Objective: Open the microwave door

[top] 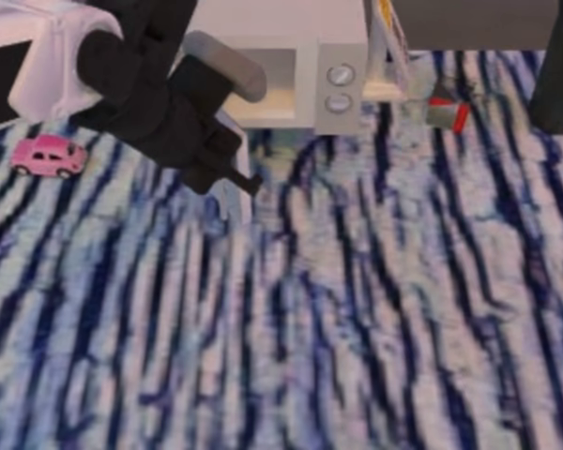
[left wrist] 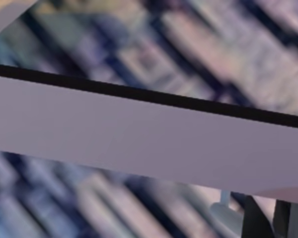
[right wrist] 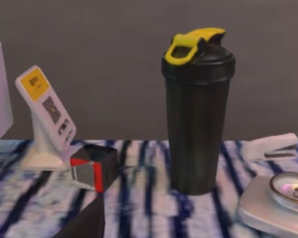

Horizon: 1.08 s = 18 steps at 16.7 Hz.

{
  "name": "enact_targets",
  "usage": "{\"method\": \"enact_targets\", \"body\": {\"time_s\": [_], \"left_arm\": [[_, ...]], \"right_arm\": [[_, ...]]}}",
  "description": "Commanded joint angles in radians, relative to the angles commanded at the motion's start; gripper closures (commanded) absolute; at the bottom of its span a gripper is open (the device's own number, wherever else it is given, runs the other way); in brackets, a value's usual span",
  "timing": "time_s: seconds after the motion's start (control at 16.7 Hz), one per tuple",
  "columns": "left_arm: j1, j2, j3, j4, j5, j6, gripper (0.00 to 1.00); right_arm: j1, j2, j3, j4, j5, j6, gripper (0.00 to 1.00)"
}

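Right now the left claw [top: 247,178] sits low in front of the microwave [top: 291,56], at the free edge of the microwave door [left wrist: 139,134], which has swung out toward the table's [top: 375,309] near side so that the pale inside of the oven shows beside the two round knobs [top: 340,89]. Whether that claw is clenched on the door edge or released I cannot tell; the left wrist view is filled by a broad grey slab that looks like the door seen close. To my eye the door is well open and little swing is left. A pink toy car [top: 48,156] lies to the left. The right arm is parked at the far right, its claw unseen, by a black shaker bottle [right wrist: 198,109], a card stand [right wrist: 44,114], a stapler [right wrist: 269,146] and a small red and grey box [right wrist: 92,167].
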Motion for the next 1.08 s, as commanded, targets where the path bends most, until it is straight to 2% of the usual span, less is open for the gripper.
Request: {"method": "enact_targets", "body": {"time_s": [0.24, 0.66, 1.08], "left_arm": [[0.008, -0.004, -0.006, -0.004, 0.02, 0.027, 1.0], [0.069, -0.033, -0.041, -0.038, 0.093, 0.18, 1.0], [0.072, -0.037, -0.041, -0.036, 0.096, 0.185, 1.0]], "right_arm": [[0.0, 0.0, 0.0, 0.0, 0.0, 0.0, 0.0], [0.0, 0.0, 0.0, 0.0, 0.0, 0.0, 0.0], [0.0, 0.0, 0.0, 0.0, 0.0, 0.0, 0.0]]}}
